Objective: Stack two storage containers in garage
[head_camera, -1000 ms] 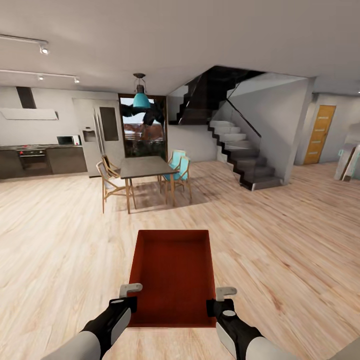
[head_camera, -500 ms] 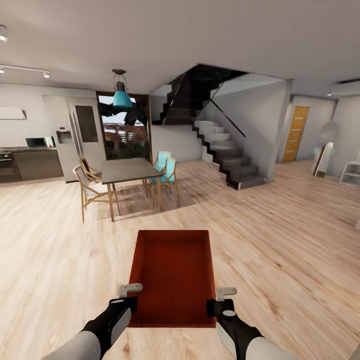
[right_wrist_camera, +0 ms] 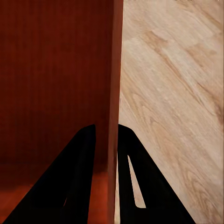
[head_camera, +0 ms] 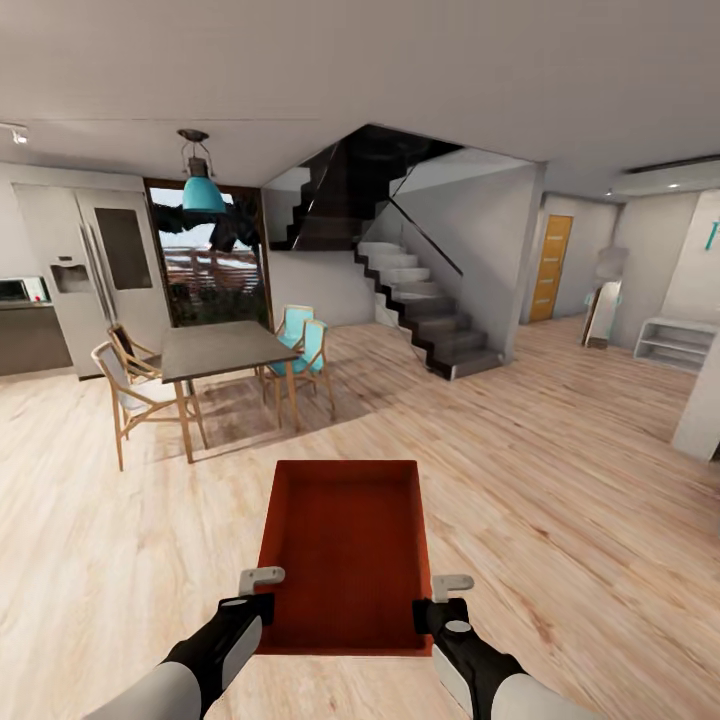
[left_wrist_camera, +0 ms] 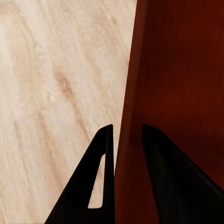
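One red-orange open-topped storage container (head_camera: 345, 550) hangs in front of me over the light wood-plank floor (head_camera: 560, 500), held level between both arms. My left gripper (head_camera: 262, 592) is shut on its left wall (left_wrist_camera: 128, 116), one finger inside and one outside. On the opposite wall (right_wrist_camera: 114, 93) my right gripper (head_camera: 437, 598) is shut the same way. The container is empty inside.
Ahead to the left stands a dining table (head_camera: 220, 350) with wooden and turquoise chairs (head_camera: 300, 350). A dark staircase (head_camera: 420, 310) rises in the middle distance. An orange wooden door (head_camera: 550, 265) is far right, beside a white shelf unit (head_camera: 675, 345) and a wall corner (head_camera: 700, 410).
The whole view has swung to the right: table, stairs and door slid leftward and the shelf unit came into sight. The container and both grippers kept their places in the picture.
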Available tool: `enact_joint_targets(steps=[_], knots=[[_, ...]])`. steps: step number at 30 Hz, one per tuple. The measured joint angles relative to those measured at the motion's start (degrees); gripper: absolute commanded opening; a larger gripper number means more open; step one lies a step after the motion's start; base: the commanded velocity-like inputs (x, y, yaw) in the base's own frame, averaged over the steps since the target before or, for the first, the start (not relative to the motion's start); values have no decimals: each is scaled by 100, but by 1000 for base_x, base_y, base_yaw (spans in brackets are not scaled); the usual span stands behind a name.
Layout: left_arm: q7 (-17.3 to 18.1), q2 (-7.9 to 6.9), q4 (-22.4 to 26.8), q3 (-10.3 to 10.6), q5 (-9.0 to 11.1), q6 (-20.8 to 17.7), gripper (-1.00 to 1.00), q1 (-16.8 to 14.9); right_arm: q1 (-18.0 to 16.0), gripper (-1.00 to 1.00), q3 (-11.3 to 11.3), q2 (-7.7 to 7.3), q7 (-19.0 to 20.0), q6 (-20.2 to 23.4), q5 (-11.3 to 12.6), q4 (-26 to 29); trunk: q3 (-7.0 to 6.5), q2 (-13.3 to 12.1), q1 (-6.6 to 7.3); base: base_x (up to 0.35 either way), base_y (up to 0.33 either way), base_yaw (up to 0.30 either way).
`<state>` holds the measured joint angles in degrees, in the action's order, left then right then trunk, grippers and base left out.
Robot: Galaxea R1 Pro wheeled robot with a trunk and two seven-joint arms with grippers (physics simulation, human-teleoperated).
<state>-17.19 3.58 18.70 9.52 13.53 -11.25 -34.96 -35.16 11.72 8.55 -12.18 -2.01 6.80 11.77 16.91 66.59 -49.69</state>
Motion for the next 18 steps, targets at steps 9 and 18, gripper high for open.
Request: enact_joint_targets(steps=[9,18], knots=[[-1,0,0,2,2,0,-100,1,0,-100,1,0,0,0,1,0,0,0,0,322,169,-1],[3,0,0,-2,0,13,-100,4,0,-100,4,-1,-1,-7,-3,0,0,0,0,322,148,0]])
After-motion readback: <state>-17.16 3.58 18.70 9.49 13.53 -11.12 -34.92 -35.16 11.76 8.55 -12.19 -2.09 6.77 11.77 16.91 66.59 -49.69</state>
